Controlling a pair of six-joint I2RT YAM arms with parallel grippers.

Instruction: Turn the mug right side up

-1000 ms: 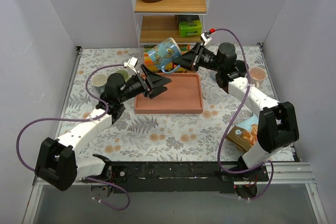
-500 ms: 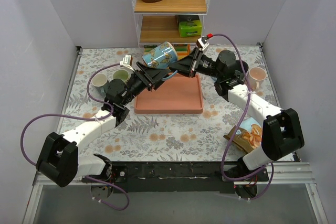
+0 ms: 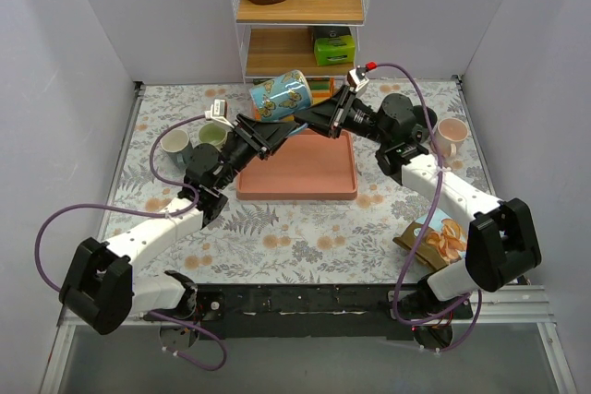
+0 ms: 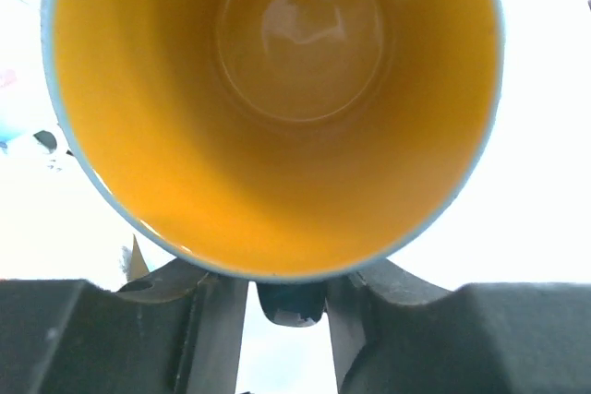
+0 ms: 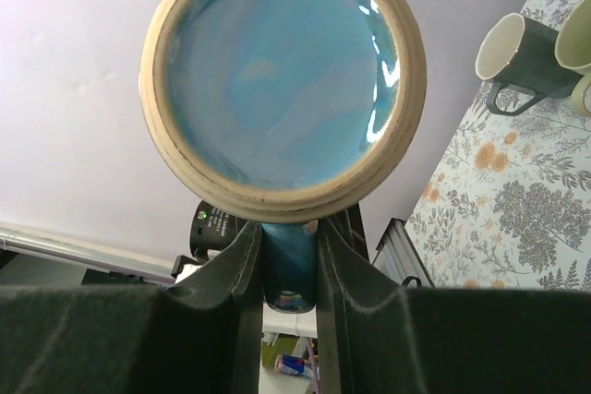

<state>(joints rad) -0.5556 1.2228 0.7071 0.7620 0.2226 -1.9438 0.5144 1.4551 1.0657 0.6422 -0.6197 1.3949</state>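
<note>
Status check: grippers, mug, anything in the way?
Right gripper shut on the mug handle. Left gripper closing, straddling the handle at the mouth end. Mug on its side, airborne over the tray. Nothing seen in the way.

My flower-patterned table [image 3: 305, 228], and what rests on it.
A salmon tray [image 3: 309, 177] lies flat near the middle. To its left a dark cup [image 3: 175, 143] with a white inside and a pale green cup [image 3: 214, 133] stand upright, just beside each other. A pink mug [image 3: 452, 134] stands upright near the right edge, a bow-printed packet [image 3: 434, 235] lies toward my near right, and a shelf rack [image 3: 300, 39] stands at the far edge.
</note>
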